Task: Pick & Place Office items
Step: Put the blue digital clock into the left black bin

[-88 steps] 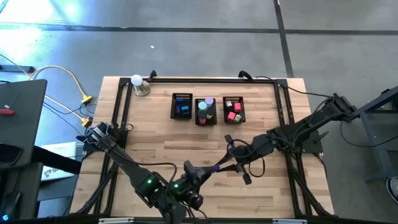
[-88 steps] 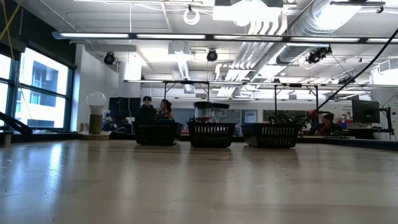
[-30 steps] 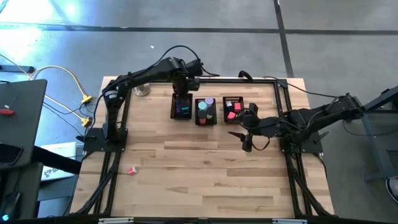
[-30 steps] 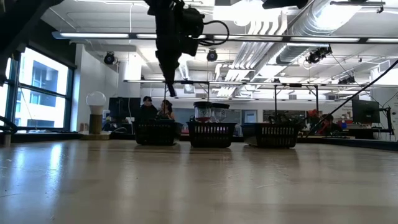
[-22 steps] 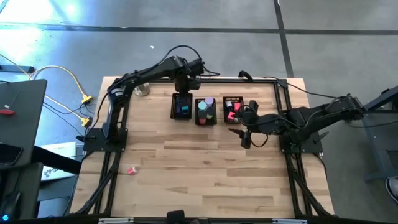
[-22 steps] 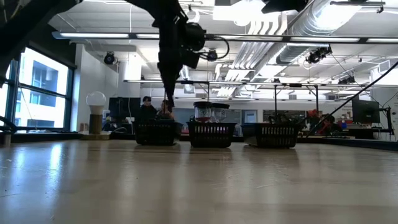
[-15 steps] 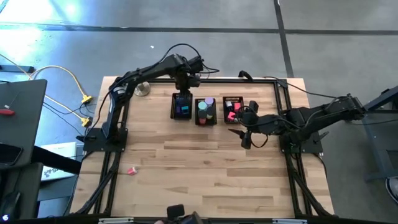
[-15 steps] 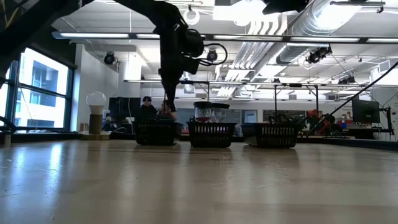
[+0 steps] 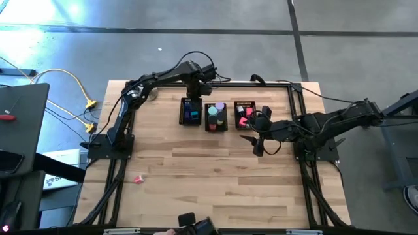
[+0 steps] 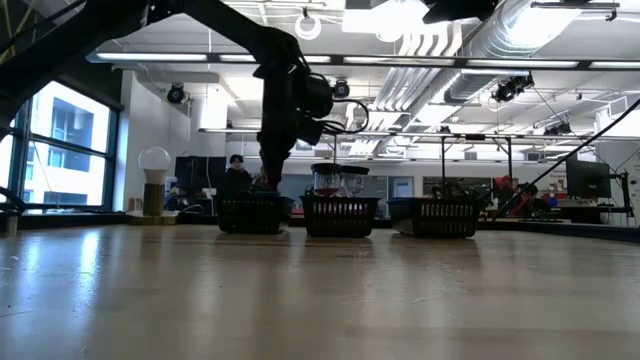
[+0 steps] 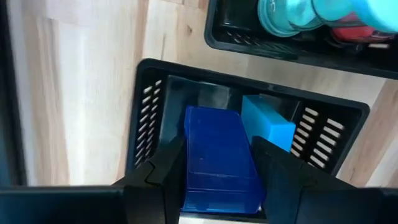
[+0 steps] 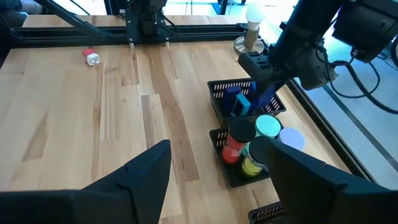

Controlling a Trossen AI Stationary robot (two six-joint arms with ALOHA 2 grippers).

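L pincer [image 11: 214, 180] grips blue block [image 11: 219, 158], long axis along fingers.

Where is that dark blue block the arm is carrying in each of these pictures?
High view: dark blue block over the left-hand bin.
Low view: hidden by the left gripper at that bin's rim.
Left wrist view: block between the fingers.
Right wrist view: block above that bin.
Shared landmark: that bin.
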